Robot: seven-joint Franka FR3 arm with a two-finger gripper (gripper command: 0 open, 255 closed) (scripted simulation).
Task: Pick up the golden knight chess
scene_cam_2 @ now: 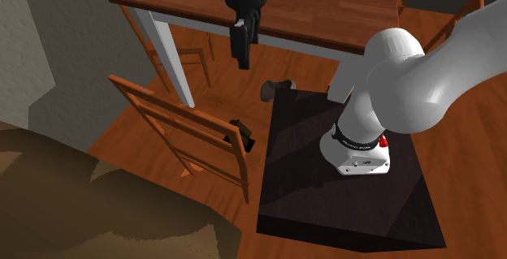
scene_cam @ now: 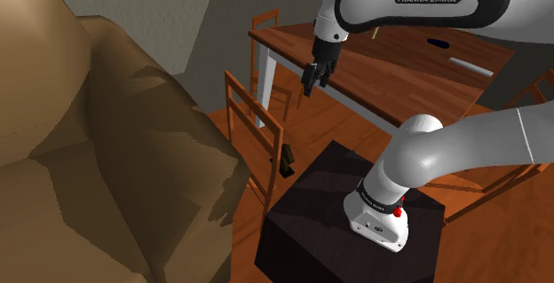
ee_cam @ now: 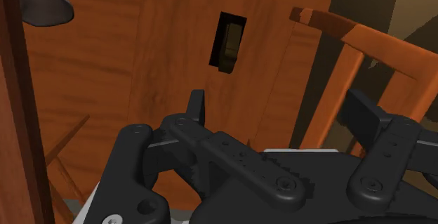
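Dull-gold knight chess piece (ee_cam: pixel 229 47) sits on the wood floor (ee_cam: pixel 161 61) well below the wide-open gripper (ee_cam: pixel 277 100), close to a wooden chair (ee_cam: pixel 330 20) whose rail could block the descent.

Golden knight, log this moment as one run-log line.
phase: pre-grasp | gripper: open, empty, in the air | knight: on wooden floor beside chair, untouched | grasp: not yet

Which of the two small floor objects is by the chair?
The dark gold piece, between chair and stand. The bell-shaped one lies off the stand's corner, nearer the table.
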